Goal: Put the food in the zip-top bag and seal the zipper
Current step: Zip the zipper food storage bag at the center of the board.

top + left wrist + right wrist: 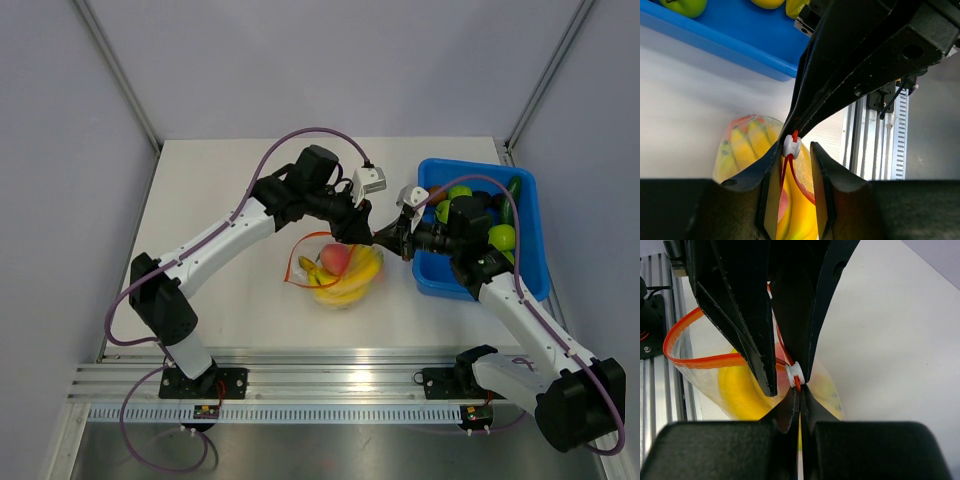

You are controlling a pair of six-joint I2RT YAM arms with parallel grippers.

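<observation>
Left fingers (768, 197) flank zipper (786, 172), bin (740, 30) beyond

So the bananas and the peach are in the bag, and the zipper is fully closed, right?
Not quite. The bananas and peach are in the bag, but the zipper gapes open in a loop; the right wrist view shows it.

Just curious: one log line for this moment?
food in zip-top bag | right gripper shut on zipper | left gripper straddles slider | mouth unsealed
</observation>
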